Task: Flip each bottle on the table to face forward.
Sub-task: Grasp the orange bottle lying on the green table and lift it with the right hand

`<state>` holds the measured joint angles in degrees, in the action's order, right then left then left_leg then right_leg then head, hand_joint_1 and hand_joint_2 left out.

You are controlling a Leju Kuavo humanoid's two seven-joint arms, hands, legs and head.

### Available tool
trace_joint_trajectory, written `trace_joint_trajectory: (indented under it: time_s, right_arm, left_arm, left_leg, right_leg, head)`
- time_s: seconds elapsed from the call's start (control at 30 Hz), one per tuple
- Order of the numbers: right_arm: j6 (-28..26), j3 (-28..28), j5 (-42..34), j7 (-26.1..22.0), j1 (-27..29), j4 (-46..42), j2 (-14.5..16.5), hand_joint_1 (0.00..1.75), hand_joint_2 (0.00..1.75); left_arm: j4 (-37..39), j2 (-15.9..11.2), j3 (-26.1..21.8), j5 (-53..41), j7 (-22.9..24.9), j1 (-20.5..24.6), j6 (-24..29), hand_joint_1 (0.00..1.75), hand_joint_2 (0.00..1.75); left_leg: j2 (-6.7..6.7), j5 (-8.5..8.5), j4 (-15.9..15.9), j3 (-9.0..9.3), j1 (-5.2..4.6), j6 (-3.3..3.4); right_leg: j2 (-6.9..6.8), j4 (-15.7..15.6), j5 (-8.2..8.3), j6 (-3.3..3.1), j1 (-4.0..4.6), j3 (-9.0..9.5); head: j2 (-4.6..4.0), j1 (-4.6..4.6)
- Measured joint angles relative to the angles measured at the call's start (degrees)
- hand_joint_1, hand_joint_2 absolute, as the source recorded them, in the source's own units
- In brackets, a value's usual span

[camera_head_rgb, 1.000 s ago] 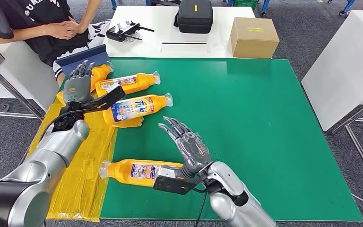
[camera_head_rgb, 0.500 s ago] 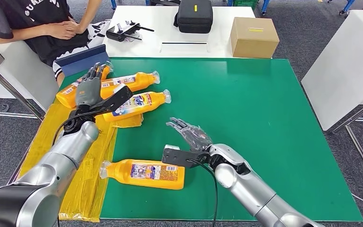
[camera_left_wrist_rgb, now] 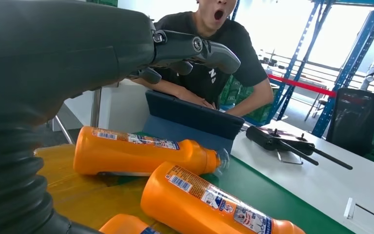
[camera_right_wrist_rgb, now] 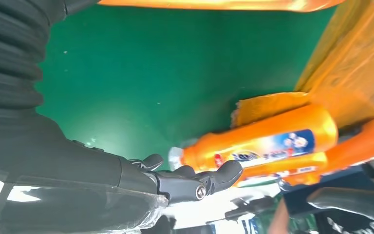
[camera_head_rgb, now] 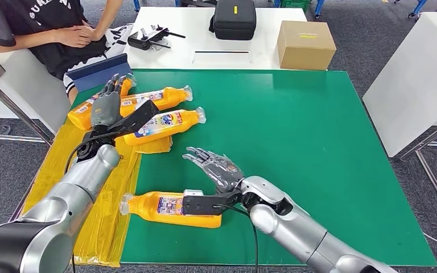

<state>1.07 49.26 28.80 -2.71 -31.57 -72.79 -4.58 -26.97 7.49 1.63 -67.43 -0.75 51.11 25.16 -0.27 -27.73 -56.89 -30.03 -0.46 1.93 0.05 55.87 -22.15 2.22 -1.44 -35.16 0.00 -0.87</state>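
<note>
Green matting covers the surface point(camera_head_rgb: 318, 142), with yellow plastic sheeting point(camera_head_rgb: 99, 216) along its left side. Nearest the robot, one orange detergent bottle point(camera_head_rgb: 165, 207) lies on its side, long axis running left to right, cap toward the left. The right hand point(camera_head_rgb: 216, 168) hovers just beyond and above its base end, fingers spread, holding nothing, clearly the nearer hand. The left hand point(camera_head_rgb: 107, 105), also spread and empty, hangs over three more orange bottles point(camera_head_rgb: 165, 124) clustered at the far left. A seated person point(camera_head_rgb: 51, 28) and a cardboard box point(camera_head_rgb: 306, 44) lie beyond.
</note>
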Motion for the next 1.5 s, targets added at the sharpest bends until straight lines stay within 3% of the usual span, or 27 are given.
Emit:
trace_joint_trajectory:
  time_s: [0.03,0.17,0.3,0.57,0.8,1.0,1.13,1.5]
  right_arm:
    - [-0.38,0.39,0.18,0.05,0.06,-0.39,-0.05,0.0,1.75]
    - [-3.1,1.7,2.88,0.61,0.34,-1.56,-0.17,0.0,0.0]
    - [-8.34,2.97,9.51,2.68,1.05,-2.18,0.01,0.0,0.0]
    - [-22.48,4.81,32.13,10.18,5.11,-2.13,2.21,0.0,0.0]
    - [-22.87,5.43,36.66,12.08,9.35,-2.02,4.3,0.0,0.0]
    - [-17.36,5.42,30.86,8.54,10.72,-1.28,5.32,0.0,0.0]
    - [-14.92,5.1,28.28,7.26,10.68,-0.39,5.78,0.0,1.75]
    - [-13.28,2.21,25.79,6.77,9.35,5.23,7.7,0.0,1.75]
  left_arm:
    - [0.0,0.01,-0.12,0.11,0.0,0.0,0.04,0.0,1.75]
    - [-0.01,0.08,-0.69,0.36,0.01,0.04,0.08,0.0,1.75]
    - [0.0,0.22,-1.12,0.53,0.04,0.26,0.1,0.0,1.75]
    - [0.0,0.51,-1.74,0.67,0.55,0.67,0.38,0.0,1.75]
    - [0.0,0.9,-2.49,0.56,0.56,0.93,0.14,0.0,1.75]
    - [0.0,0.96,-3.1,0.81,0.58,0.91,0.04,0.0,1.75]
    - [0.0,0.93,-3.86,1.0,0.5,0.8,0.04,0.0,1.75]
    - [-0.44,0.67,-4.52,1.73,0.17,-0.38,-0.05,0.0,1.75]
  left_leg:
    - [0.0,0.0,0.0,0.0,0.0,0.0]
    - [0.0,0.0,-0.01,0.0,-0.01,0.0]
    - [-0.01,0.0,-0.01,0.0,-0.01,0.0]
    - [-0.01,0.0,0.01,-0.01,0.0,0.0]
    - [0.0,0.0,0.02,0.0,0.01,0.0]
    - [0.0,0.0,0.01,-0.01,0.01,0.0]
    - [-0.01,0.0,0.01,-0.02,0.01,0.0]
    - [-0.01,0.0,0.01,-0.02,0.02,0.0]
  right_leg:
    - [0.0,0.0,0.0,0.0,0.0,0.0]
    - [0.0,0.0,0.0,0.0,-0.01,0.0]
    - [0.0,0.0,0.0,0.0,-0.01,0.0]
    - [0.0,0.0,0.0,0.0,0.01,0.0]
    - [0.0,0.0,0.0,0.0,0.0,0.0]
    - [0.0,0.0,0.0,0.0,-0.01,0.0]
    - [-0.01,0.0,0.0,0.0,-0.01,0.01]
    - [-0.01,0.01,0.0,0.0,-0.01,0.01]
  head:
    - [0.0,0.0]
    - [0.0,-0.01]
    - [0.0,0.0]
    - [0.0,0.0]
    - [0.0,-0.01]
    - [0.0,0.0]
    - [0.0,-0.01]
    - [0.0,0.0]
